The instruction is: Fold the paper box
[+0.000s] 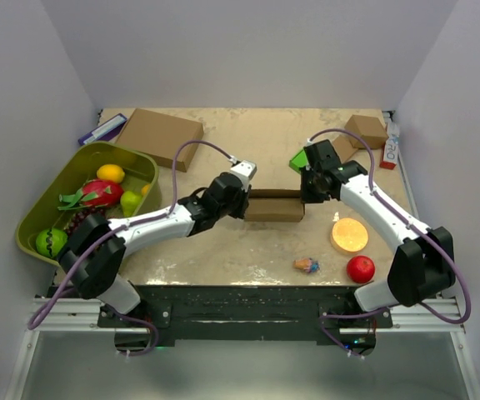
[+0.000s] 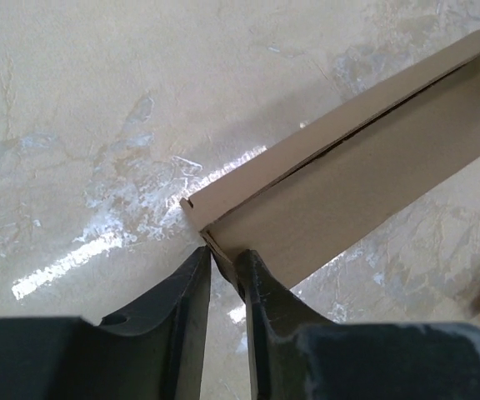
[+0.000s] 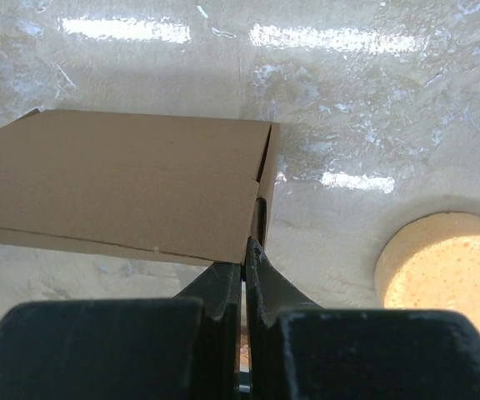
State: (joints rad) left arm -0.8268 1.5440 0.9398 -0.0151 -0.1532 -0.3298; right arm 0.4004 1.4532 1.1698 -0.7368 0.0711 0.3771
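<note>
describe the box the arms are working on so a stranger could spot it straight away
Start at the middle of the table, between the two arm tips. The paper box lies there, a slim brown cardboard rectangle with the left gripper at one end and the right gripper at the other. The other brown boxes sit untouched along the far edge.

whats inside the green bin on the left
The green bin holds toy fruit: a yellow one, a red dragon fruit and a green one. The left arm covers part of it.
</note>
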